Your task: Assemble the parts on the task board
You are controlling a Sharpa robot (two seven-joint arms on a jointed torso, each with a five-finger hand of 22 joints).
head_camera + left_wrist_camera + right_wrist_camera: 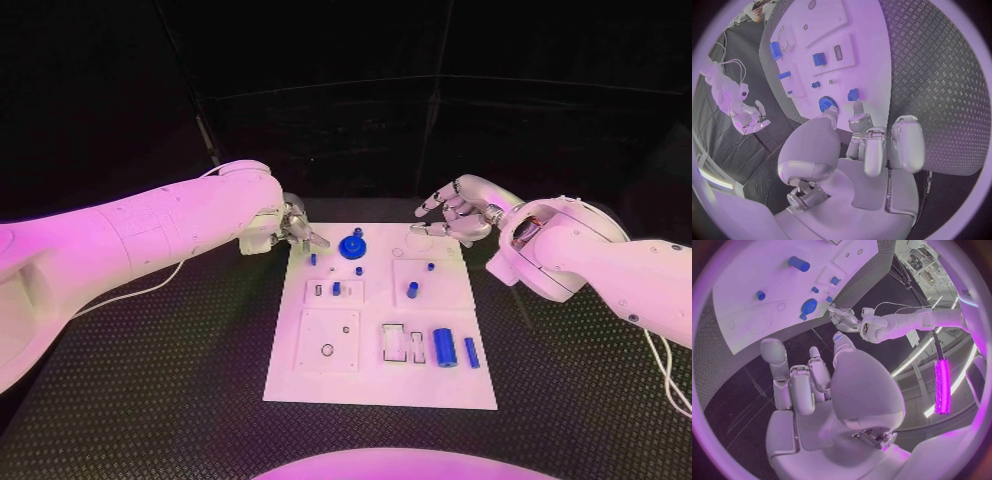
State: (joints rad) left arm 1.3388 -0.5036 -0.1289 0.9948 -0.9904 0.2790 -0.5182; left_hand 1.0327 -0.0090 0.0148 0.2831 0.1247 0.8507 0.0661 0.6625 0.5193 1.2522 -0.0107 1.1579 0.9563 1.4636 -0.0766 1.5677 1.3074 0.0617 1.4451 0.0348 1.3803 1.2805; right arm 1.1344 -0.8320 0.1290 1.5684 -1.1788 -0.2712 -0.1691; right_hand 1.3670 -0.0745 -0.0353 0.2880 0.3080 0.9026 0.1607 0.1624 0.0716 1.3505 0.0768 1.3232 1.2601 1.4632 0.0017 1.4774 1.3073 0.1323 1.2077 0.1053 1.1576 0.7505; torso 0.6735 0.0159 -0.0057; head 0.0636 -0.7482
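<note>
Both robot hands hover at the far end of the white task board (pixel 378 395), and neither one holds anything. Its left hand (pixel 293 228) sits at the board's far left corner with its fingers (pixel 904 142) loosely curled and apart. Its right hand (pixel 454 215) hangs over the far right corner, fingers partly curled.

Several blue parts stand or lie on the board. A blue gear (pixel 355 245) sits at the far middle, just beside the left hand's fingertips. Small blue pegs stand in the middle rows, among them one blue peg (pixel 413 290) toward the right. A larger blue cylinder (pixel 444 346) lies near the board's near right corner, with a thin blue rod (pixel 472 352) just beside it. Empty slots lie to their left.

Judging by position, the left hand seems ready to work on the small blue peg just left of the gear. To do this well, it should come down from above, pinch the peg by its sides, and keep it upright so it seats squarely.

Small pegs stand close around the gear and could be knocked by stray fingers. Should the right hand also reach for the far edge, the two hands could crowd each other. Black textured table (pixel 173 380) surrounds the board.
</note>
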